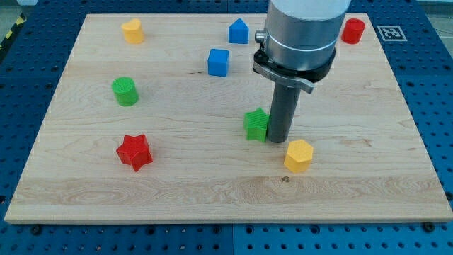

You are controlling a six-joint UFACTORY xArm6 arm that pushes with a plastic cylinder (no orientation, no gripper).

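Observation:
My tip (277, 139) rests on the wooden board (212, 184), pressed against the right side of a green star block (255, 124). A yellow hexagonal block (299, 155) lies just below and to the right of the tip, a small gap apart. A blue cube (219, 61) sits up and to the left, and a blue house-shaped block (238, 31) stands near the top edge. The rod hangs from the grey arm (301, 32), which hides part of the board's top.
A red star block (134, 151) lies at the lower left. A green cylinder (125, 91) is at the left, a yellow block (132, 30) at the top left, a red cylinder (352, 30) at the top right. Blue perforated table surrounds the board.

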